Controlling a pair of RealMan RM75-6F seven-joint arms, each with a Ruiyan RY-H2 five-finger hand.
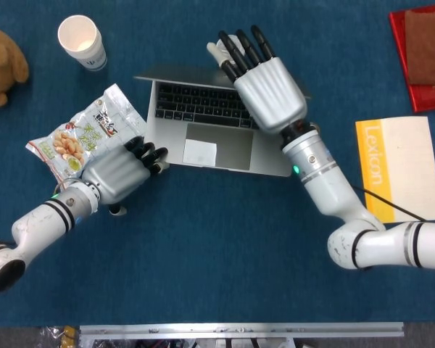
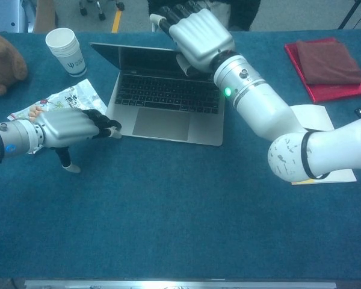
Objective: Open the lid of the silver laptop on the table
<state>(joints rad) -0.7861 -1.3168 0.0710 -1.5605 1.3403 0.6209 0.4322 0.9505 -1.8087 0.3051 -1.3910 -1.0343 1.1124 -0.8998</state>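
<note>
Laptop (image 2: 162, 102) lid behind right hand (image 2: 195, 33)

Paper cup (image 1: 81, 40), snack bag (image 1: 87, 141), brown toy (image 1: 3, 64) — left; Lexicon book (image 1: 399, 169), red tray (image 1: 419, 58) — right.

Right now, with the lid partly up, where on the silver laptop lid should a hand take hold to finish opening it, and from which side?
Probably the lid's free top edge, approached from the front over the keyboard. The lid stands raised and leaning back, hinged along its lower edge, so the top edge gives the most leverage. The right hand is already there, while the left hand sits at the base's front left corner.
</note>
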